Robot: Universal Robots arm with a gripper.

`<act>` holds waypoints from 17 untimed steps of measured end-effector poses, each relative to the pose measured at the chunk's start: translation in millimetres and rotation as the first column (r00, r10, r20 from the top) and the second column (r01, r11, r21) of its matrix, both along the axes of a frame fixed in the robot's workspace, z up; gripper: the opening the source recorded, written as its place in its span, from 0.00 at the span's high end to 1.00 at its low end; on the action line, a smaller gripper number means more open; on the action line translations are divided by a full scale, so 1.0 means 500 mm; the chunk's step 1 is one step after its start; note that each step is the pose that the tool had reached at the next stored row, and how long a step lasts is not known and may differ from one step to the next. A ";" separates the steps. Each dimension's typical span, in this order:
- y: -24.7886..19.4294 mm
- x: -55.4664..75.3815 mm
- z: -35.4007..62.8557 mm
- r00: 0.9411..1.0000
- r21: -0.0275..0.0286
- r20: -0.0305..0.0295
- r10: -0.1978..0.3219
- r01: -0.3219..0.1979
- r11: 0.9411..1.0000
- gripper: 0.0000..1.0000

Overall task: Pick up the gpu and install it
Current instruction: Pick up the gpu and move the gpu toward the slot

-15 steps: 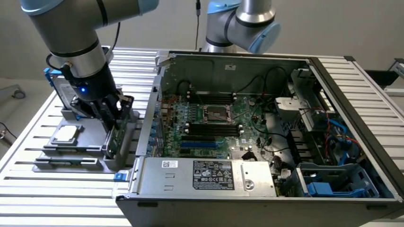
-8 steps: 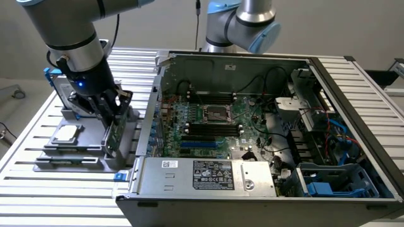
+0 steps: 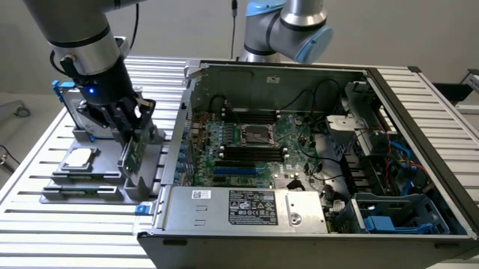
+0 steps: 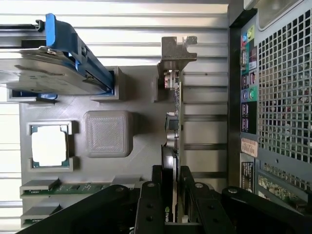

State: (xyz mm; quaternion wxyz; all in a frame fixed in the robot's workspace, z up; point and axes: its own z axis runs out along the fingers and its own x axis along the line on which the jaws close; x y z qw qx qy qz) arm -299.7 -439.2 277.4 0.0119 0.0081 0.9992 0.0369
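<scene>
Beside the case (image 3: 314,70), on the exterior view's left: my tool (image 3: 127,132) (image 4: 171,176) grips the gpu (image 3: 134,156) (image 4: 174,122), one finger on each face. Gpu hangs on edge above the grey holder (image 3: 88,191) (image 4: 144,92) on the tabletop (image 3: 45,227), bracket far from my fingers. Chip (image 3: 79,158) and hard drive (image 3: 73,106) share that holder.

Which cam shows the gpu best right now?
Wrist view: the thin green gpu card runs edge-on, silver end bracket clear, gripper fingers against both faces. Exterior view gives a slice of its green face under the gripper, upright above the grey holder.
</scene>
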 end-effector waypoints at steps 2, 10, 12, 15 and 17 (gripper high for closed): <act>0.0001 0.000 0.011 1.000 0.004 0.000 0.000 0.000 1.000 0.74; 0.0001 0.000 0.076 1.000 0.007 0.000 0.000 0.000 1.000 0.74; 0.0001 0.000 0.094 1.000 0.007 0.000 0.000 0.000 1.000 0.74; 0.0001 0.000 0.121 1.000 0.007 0.000 0.000 0.000 1.000 0.74; -0.0001 0.002 0.139 1.000 0.007 0.000 0.000 0.000 1.000 0.74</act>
